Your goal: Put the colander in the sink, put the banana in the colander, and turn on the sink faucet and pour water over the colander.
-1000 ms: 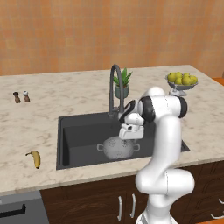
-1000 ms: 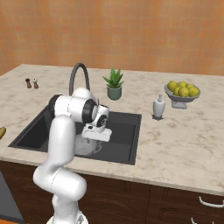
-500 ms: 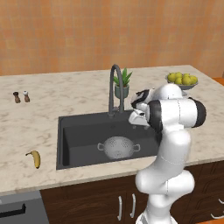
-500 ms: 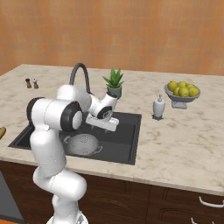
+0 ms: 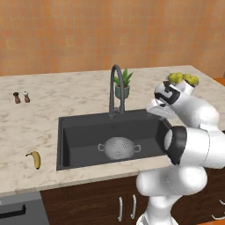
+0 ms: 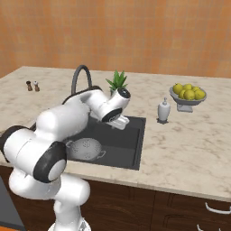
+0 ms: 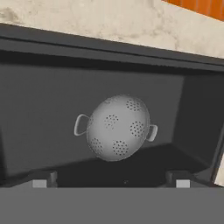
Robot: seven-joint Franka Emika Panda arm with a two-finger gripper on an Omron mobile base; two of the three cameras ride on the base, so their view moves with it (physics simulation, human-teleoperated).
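While the colander sits upright on the floor of the sink in the left base view, the first step looks done — the other two are not. The banana lies on the counter left of the basin, well apart from the colander, and no water runs from the sink faucet, which stands at the back rim with a potted plant just behind it. Two small shakers stand far left. The gripper hangs above the right rim of the sink, on the far side of the basin from the banana; I judge the arm must cross over the sink, passing near the tall spout, to reach it.

From the right base view the gripper hovers over the back of the basin, the colander lower and nearer the front. A soap bottle and a bowl of fruit stand on the counter to the right, out of the way.

Through the hand view the colander lies empty below, with the finger tips set wide apart and holding nothing.
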